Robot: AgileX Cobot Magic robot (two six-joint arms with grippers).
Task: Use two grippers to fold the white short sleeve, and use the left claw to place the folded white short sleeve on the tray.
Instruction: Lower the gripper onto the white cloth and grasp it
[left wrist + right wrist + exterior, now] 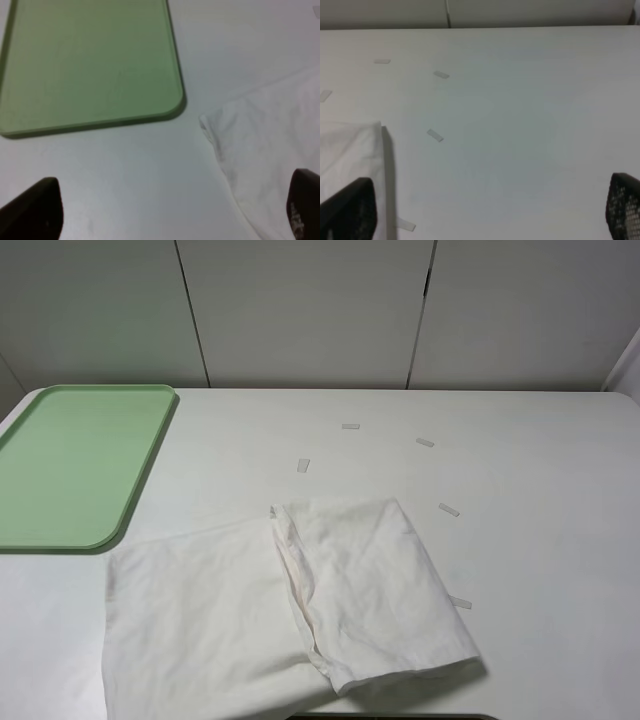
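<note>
Item: the white short sleeve (290, 610), thin wrinkled fabric, lying at the near middle of the bench (540, 480). One side is turned over onto the other along a seam-like ridge down its middle, so the fold is judged part done and the bundle is not yet compact. Item: left tool (167, 212), fingers spread wide, gripping nothing, hanging over bare bench with one fingertip above the shirt's edge. Item: right tool (485, 210), likewise spread and empty, over the bench just beside the shirt's other side. Neither tool shows in the high view. Handling note, as a judgement: for the next fold each tool should take a corner of the same edge and pinch every layer there. The two should rise only a little and travel together, so the cloth goes over square, and they should let go once it lies flat. Thin fabric is likely to slip or drag its lower layer if lifted unevenly. Item: the tray (70, 460), light green with a low rim, at the far left of the bench. It sits apart from the shirt's nearest corner and holds nothing. Sundry: small tape strips (350, 426) scattered on the bench beyond and beside the shirt.
</note>
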